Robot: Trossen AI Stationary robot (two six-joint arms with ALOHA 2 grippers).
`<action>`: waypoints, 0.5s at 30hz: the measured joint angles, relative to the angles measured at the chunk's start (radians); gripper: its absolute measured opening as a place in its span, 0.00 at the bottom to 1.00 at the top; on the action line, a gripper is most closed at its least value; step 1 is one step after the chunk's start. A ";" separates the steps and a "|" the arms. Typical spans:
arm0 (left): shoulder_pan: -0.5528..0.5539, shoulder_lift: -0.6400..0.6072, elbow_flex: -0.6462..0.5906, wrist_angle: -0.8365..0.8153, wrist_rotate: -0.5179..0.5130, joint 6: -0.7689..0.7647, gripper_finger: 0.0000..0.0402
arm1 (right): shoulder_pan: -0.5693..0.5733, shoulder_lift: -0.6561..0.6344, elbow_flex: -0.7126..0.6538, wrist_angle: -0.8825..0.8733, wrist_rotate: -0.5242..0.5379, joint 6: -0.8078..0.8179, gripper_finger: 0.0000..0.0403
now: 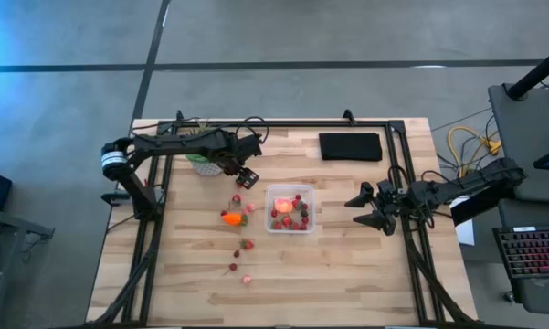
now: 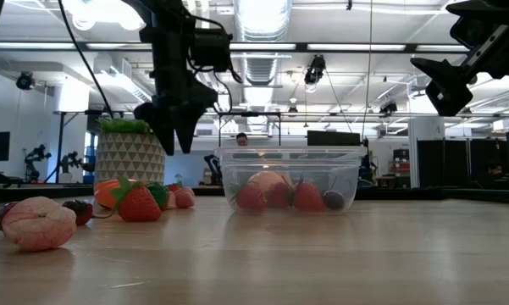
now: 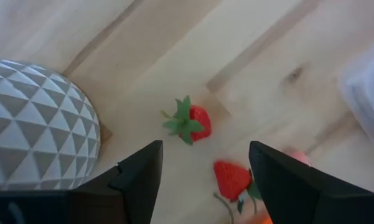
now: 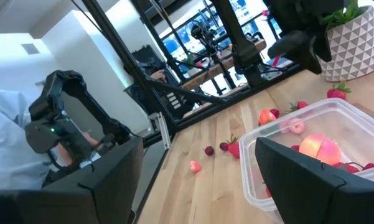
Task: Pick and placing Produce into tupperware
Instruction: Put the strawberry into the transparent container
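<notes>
The clear tupperware [image 1: 290,209] stands mid-table and holds a pink-red round fruit [image 1: 282,206] and several small red berries. More produce lies loose on the wood to its left: strawberries [image 1: 237,198], an orange carrot piece [image 1: 230,217], and small pieces nearer the front edge [image 1: 247,244]. My left gripper [image 1: 247,176] hangs open above the table between the plant pot and the tupperware, pointing down. Two strawberries [image 3: 193,121] [image 3: 231,179] lie on the wood below its fingers [image 3: 205,149]. My right gripper [image 1: 365,210] stands open in the air right of the tupperware.
A green plant in a pale patterned pot [image 1: 204,163] stands close beside my left gripper, on its far left. A black pad [image 1: 351,146] lies at the far right. A black frame [image 1: 283,123] runs round the table. A pale pink piece [image 2: 38,223] lies near the front edge.
</notes>
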 joint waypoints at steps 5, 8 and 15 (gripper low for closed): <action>0.000 0.017 -0.043 0.038 -0.013 -0.053 0.55 | 0.000 0.000 0.000 0.000 0.000 0.000 0.74; -0.001 0.031 -0.075 0.086 -0.013 -0.072 0.55 | 0.000 0.000 0.000 0.000 0.000 0.000 0.74; -0.010 0.059 -0.095 0.114 -0.063 -0.095 0.55 | 0.000 0.000 0.000 0.000 0.000 0.000 0.75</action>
